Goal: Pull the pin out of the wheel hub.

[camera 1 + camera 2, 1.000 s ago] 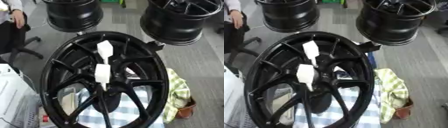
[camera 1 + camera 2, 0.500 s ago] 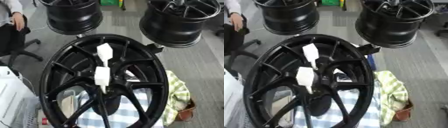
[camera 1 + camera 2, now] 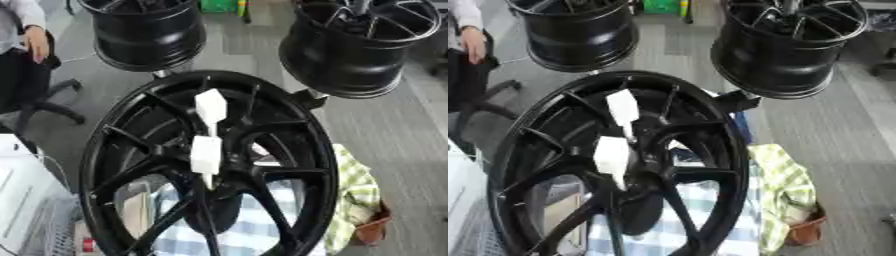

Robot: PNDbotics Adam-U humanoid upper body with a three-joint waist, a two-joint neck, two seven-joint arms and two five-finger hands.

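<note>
floor (image 3: 394,130): grey | two black rims (image 3: 144,30) | green-checked cloth (image 3: 359,195)

We are looking down through both eye views and finding neither the left robot hand nor the right robot hand in them; no arm or wrist is showing either; we cannot tell their pose or state.

A large glossy black spoked wheel hub (image 3: 289,150) stands tilted; two white block-shaped pins (image 3: 207,154) stick from its centre spokes.

black wheel hub (image 3: 702,150), white pieces (image 3: 612,154), perhaps pins
</note>
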